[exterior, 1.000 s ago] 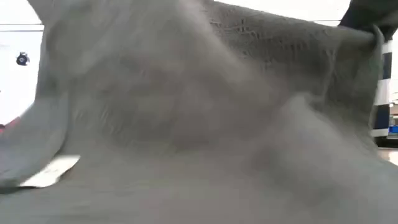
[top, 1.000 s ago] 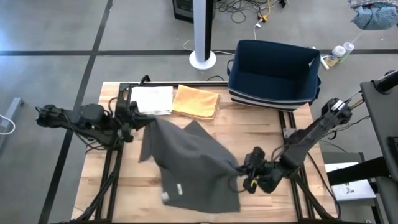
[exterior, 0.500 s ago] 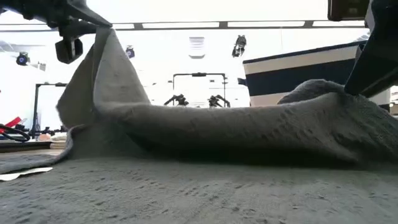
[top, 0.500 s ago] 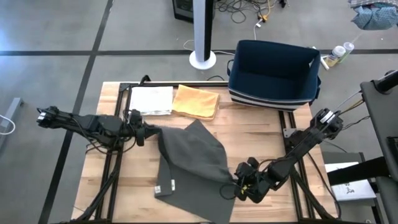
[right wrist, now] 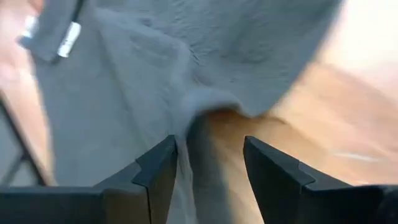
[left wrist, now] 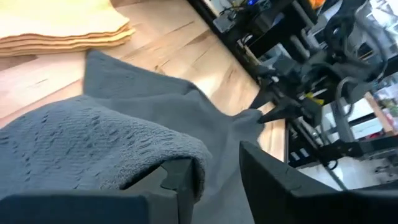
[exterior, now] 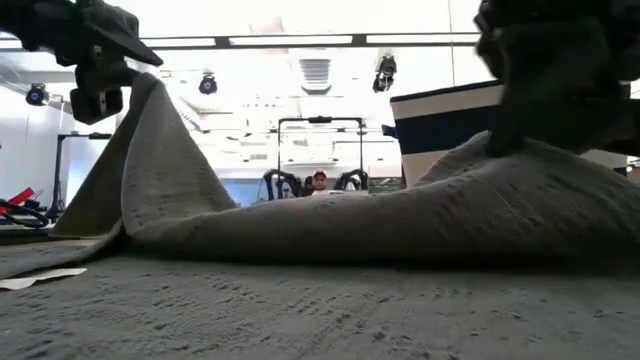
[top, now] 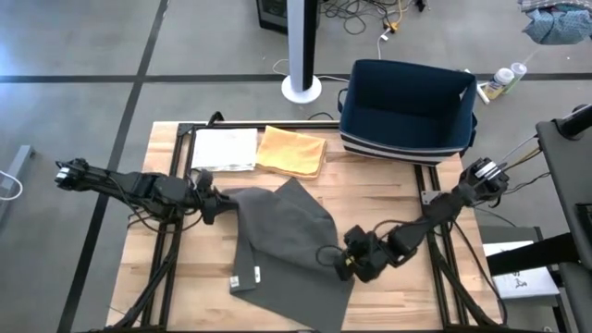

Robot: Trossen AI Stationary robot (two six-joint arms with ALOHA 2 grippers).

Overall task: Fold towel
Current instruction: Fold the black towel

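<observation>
1. Two grippers work the grey towel (top: 287,236), which lies on the wooden table (top: 388,199) between them. The left gripper (top: 215,205) is opening at a raised corner of it, cloth draped over one finger in the left wrist view. The right gripper (top: 340,264) sits at the opposite edge with its fingers spread and cloth bunched just ahead of them; whether any cloth lies between them I cannot tell.

2. Progress looks early to middling: one flap is drawn over the lower layer, yet the outline is crooked, with a loose point beyond both grippers and a label (top: 255,272) showing on the lower layer nearer the left gripper. Squaring the edges, flattening, and probably a further fold remain.

3. The towel is soft, thick terry with a fine woven grain, draping in a tent from the left gripper in the low view and humped beneath the right one.

4. Beyond the left gripper lie a folded orange cloth (top: 291,151) and a white one (top: 227,148), flat and square; a navy fabric bin (top: 407,111) stands beyond the right gripper.
</observation>
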